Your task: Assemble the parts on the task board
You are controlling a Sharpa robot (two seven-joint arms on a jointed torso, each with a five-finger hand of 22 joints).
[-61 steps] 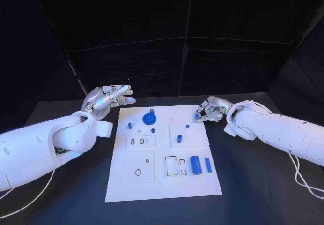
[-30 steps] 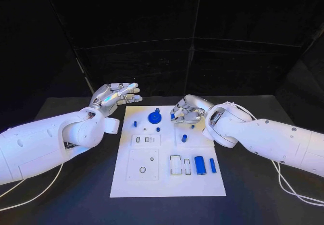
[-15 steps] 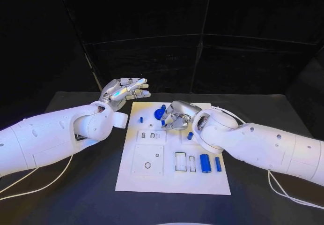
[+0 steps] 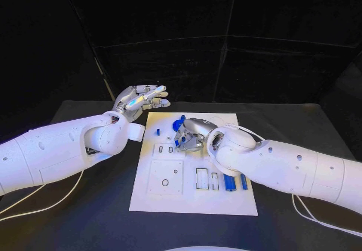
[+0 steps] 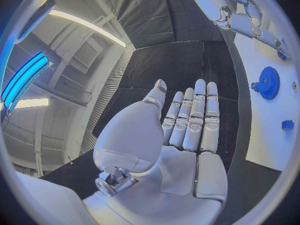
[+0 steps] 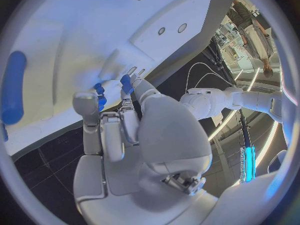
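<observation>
The white task board lies lengthwise on the black table. A blue gear stands near its far end, with a small blue peg to its left. My right hand hovers low over the board just nearer than the gear, fingers curled. In the right wrist view the right hand pinches a small blue part at its fingertips, close to the board. My left hand is raised off the board's far left corner, fingers straight and holding nothing. The left wrist view shows the left hand and the gear.
Two blue cylinders lie side by side near the board's right edge, partly under my right forearm. Empty rectangular slots sit beside them and a recessed panel is on the left. Black table surrounds the board.
My right hand has travelled from the board's right edge leftward over the board to just below the gear. The left hand stays raised and open. The head camera has shifted.
</observation>
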